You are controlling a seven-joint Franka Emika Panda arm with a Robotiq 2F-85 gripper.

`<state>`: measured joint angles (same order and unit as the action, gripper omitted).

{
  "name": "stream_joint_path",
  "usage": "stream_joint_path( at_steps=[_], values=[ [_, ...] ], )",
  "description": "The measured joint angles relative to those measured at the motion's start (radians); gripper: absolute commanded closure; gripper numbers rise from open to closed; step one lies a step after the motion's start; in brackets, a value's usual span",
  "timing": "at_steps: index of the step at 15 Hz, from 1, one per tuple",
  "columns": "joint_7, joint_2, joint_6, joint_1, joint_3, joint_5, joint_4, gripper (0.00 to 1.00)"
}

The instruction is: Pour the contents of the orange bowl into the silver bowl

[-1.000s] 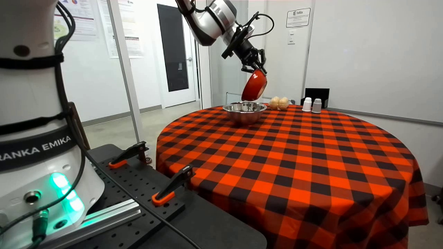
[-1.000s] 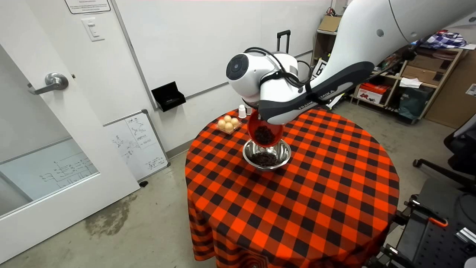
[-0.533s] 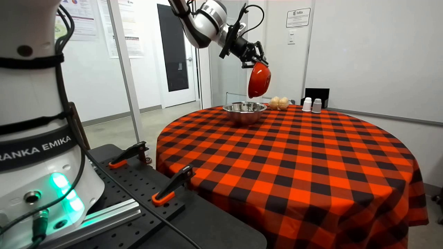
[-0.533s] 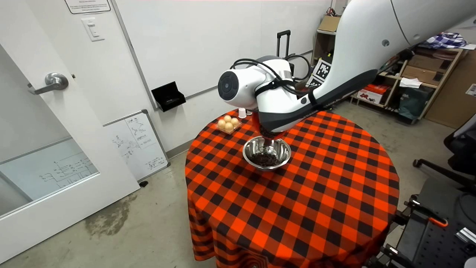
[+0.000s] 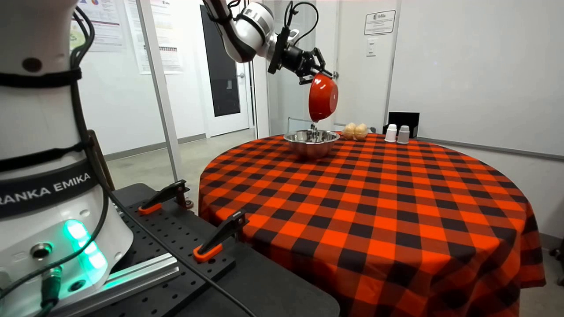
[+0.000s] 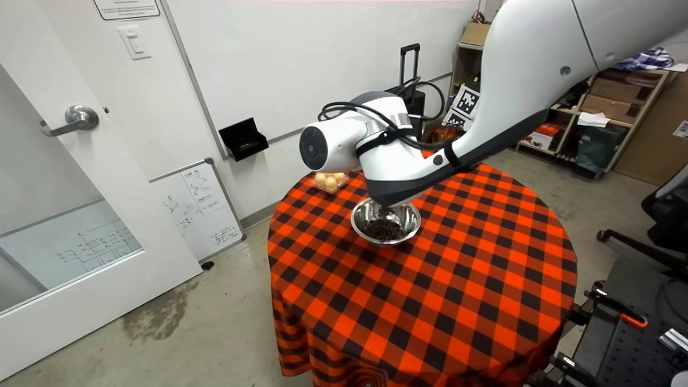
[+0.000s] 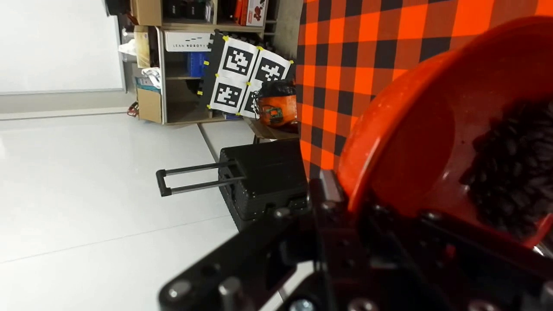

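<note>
Orange bowl (image 5: 321, 97) is tipping more steeply than a second ago, upper middle of the frame.
Dark pieces (image 5: 313, 127) are falling into the silver bowl (image 5: 310, 149) below; the gripper (image 7: 352, 201) is pinching the rim, nearly closed; pouring seems to be advancing, unfinished.

Silver bowl (image 5: 312, 148): smooth, shiny metal, reflective inside.
Orange bowl (image 5: 324, 97), above the silver bowl: smooth, glossy.
Dark bits (image 6: 382, 230), inside the silver bowl: rough-looking, grainy.
Tablecloth (image 6: 424, 301), under the silver bowl: cloth, mostly matt.
Gripper (image 7: 352, 198): mostly matt, shiny bolts (image 7: 179, 289).
</note>
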<state>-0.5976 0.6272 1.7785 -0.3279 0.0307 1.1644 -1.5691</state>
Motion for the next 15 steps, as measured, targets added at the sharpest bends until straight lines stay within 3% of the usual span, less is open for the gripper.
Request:
stream_joint_path(
  at_steps=[15],
  values=[
    [-0.038,0.000,-0.117,0.000,-0.080,0.123,-0.029,0.99]
  ],
)
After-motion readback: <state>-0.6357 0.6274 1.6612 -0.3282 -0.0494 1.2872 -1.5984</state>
